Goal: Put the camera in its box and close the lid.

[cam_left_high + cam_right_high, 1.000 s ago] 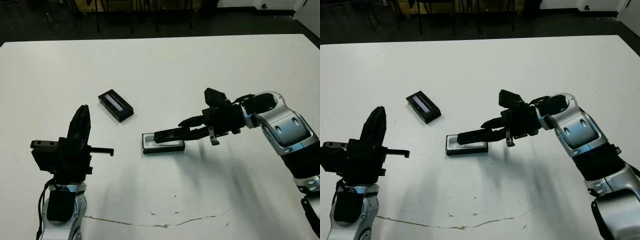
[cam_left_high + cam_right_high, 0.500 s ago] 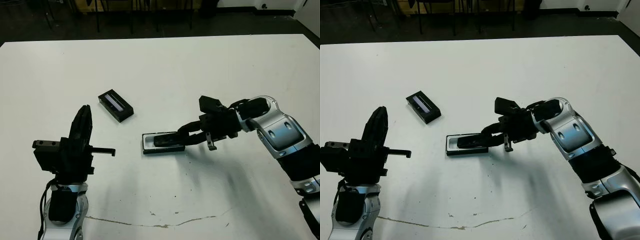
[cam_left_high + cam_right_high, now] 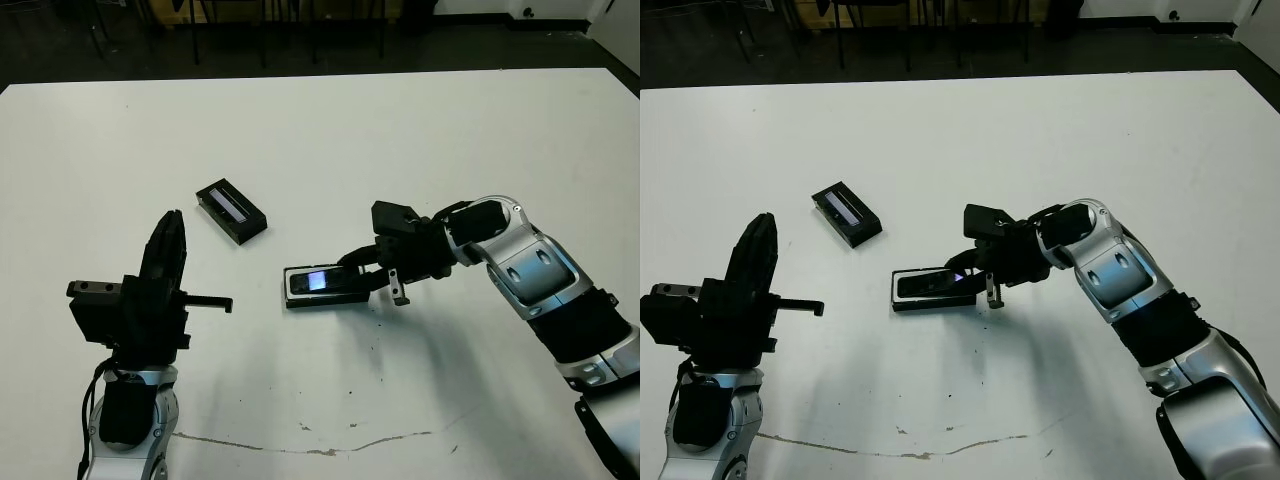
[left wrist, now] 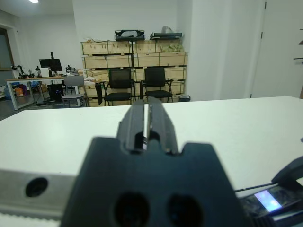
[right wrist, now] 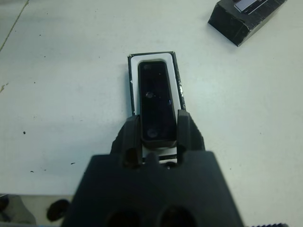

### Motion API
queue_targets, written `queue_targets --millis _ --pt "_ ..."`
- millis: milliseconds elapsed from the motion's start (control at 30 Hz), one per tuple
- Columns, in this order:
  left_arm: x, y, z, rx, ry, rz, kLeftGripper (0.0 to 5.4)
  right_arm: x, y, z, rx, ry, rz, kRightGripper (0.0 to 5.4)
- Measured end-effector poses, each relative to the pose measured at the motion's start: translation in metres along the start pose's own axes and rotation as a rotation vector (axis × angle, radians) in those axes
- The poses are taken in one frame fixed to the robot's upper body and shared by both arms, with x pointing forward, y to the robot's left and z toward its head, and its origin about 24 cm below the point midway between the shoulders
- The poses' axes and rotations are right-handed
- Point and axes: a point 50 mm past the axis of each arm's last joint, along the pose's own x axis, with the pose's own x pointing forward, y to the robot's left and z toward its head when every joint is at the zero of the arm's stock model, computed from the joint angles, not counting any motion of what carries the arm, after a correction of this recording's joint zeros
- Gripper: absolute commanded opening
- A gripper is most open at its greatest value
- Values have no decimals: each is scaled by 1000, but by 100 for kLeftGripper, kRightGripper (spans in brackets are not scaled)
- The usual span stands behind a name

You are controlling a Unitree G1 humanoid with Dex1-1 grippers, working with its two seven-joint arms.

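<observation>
Our right gripper [image 5: 158, 135] clasps the camera [image 5: 156, 101] lengthwise over the box [image 5: 134, 75], while the lid [image 3: 231, 211] lies nearer our closed, idle left gripper [image 4: 147, 118].

Camera [image 5: 156, 109]: slim black bar, lying flat lengthwise inside the box [image 5: 135, 64], white lining visible around its sides and far end; a bluish shiny patch shows on its top in the head view. Box: shallow black tray with square corners, near table centre, open. Lid [image 3: 231, 211]: black, pale stripe on top, flat on the table, angled, well apart from the box, on its far left.
</observation>
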Motion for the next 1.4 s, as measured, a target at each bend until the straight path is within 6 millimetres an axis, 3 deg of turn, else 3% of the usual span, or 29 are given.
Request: queue_targets --millis 367,667,1000,1167,1300,1400 --pt "-1 0 0 -1 3 3 0 5 0 3 -13 39 -10 48" --pt "-1 1 1 3 -7 5 0 -8 2 11 -175 -16 -30 203" --pt "-1 1 1 3 -7 4 0 -22 -1 9 -184 -17 -50 373" --pt "0 2 1 1 1 4 0 -61 -5 10 -179 -64 -178 461" --pt "0 2 1 -1 2 2 0 -71 -5 15 -170 -139 -206 533" --pt "0 2 1 0 1 1 0 -78 -5 17 -126 -212 -254 539"
